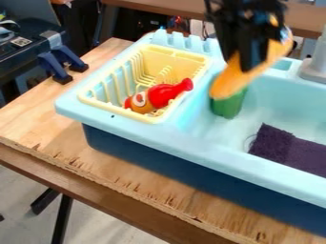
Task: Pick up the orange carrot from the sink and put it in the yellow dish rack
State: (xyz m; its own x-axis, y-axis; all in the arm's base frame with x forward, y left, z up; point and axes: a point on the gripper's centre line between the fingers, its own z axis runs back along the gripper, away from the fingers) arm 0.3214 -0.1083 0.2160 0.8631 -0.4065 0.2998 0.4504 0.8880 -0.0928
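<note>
One gripper pinches one orange elongated object above one basin's back-left corner, with one green cup at the left edge, one purple cloth toward the front edge, and one yellow rack alongside containing two toys

Gripper holding orange object near green cup in light-blue sink; red toy in yellow rack; dark purple cloth on sink bottom.
</note>
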